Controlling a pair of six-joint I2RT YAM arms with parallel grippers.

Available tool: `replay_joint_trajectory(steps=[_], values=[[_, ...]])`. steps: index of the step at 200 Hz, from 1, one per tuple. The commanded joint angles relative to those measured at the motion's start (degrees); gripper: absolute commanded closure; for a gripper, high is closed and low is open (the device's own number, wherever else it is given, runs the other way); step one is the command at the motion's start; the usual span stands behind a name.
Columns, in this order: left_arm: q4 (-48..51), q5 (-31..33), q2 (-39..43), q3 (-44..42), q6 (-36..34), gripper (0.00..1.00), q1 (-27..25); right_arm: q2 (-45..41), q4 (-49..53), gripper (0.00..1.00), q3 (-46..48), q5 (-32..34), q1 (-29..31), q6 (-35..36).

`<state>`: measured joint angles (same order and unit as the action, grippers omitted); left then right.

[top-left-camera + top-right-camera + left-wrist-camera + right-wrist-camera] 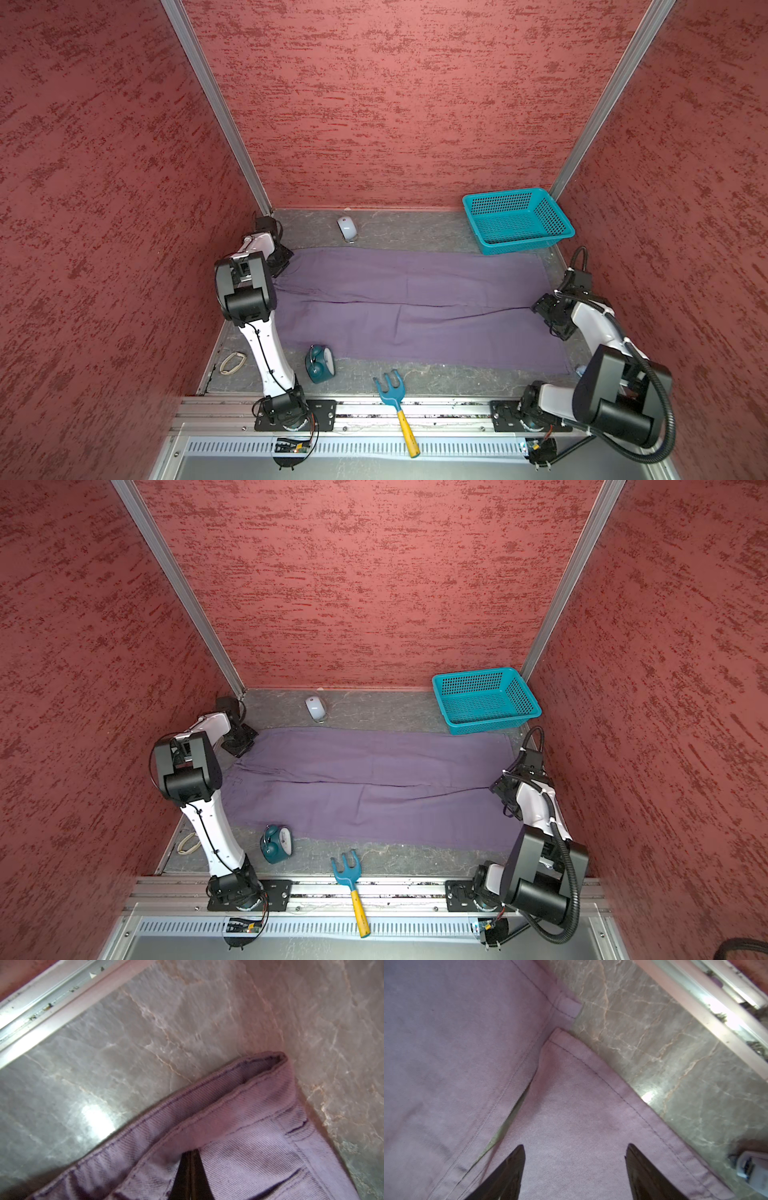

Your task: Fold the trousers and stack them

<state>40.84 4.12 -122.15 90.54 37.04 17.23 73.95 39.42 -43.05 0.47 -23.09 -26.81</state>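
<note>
Soft twill purple-grey trousers [415, 307] flat on veined grey table [415, 232], waistband at 9 o'clock, hems at 3; left gripper [189, 1176] closed, seemingly pinching the stitched waistband; right gripper [575, 1147] jaws wide apart over a hem

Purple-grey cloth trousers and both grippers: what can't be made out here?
Purple-grey cloth trousers: far-left corner covered by the left arm's wrist in both top views.
Left gripper: shut; tips buried in waistband cloth in the left wrist view; layers pinched unclear.
Right gripper: open; fingers cut off by the right wrist view's edge; cloth contact unclear.
Teal alarm clock: dial too small in top views.
</note>
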Motion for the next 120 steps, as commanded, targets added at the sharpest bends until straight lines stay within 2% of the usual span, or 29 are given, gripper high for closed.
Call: replay_joint_trajectory(steps=[1,13,23,42,68,86,97,106,120], values=[[-0.37,1.81,1.92,-2.34,0.94,1.00,1.92,1.19,0.95,0.22,-0.37,3.60,-0.11,0.44],[-0.28,1.29,2.71,-2.28,0.98,0.87,1.95,2.30,0.34,0.21,0.06,4.27,-0.19,0.13],[-0.90,0.03,3.73,-2.73,0.93,0.73,1.95,3.44,-0.57,0.20,0.39,4.19,-0.22,-0.31],[-2.19,-1.96,6.22,-4.09,1.58,0.58,1.61,6.15,-2.73,0.22,0.97,3.26,-0.24,-1.20],[-2.56,-2.77,9.96,-5.06,1.72,0.52,0.63,9.01,-5.14,0.46,1.80,2.96,-0.46,-1.49],[-2.67,-3.54,12.50,-6.00,2.20,0.49,0.33,11.66,-6.00,0.78,1.89,4.27,-1.55,-0.82],[-3.13,-4.15,14.03,-6.95,2.57,0.48,0.24,12.72,-6.31,0.93,1.50,3.86,-2.95,-0.11],[-3.60,-4.58,15.50,-7.79,2.85,0.48,0.18,13.42,-6.51,0.99,0.97,3.78,-3.97,0.30],[-3.97,-5.40,17.28,-8.75,3.30,0.47,0.09,14.43,-6.49,1.00,-0.68,4.60,-5.13,0.86]])
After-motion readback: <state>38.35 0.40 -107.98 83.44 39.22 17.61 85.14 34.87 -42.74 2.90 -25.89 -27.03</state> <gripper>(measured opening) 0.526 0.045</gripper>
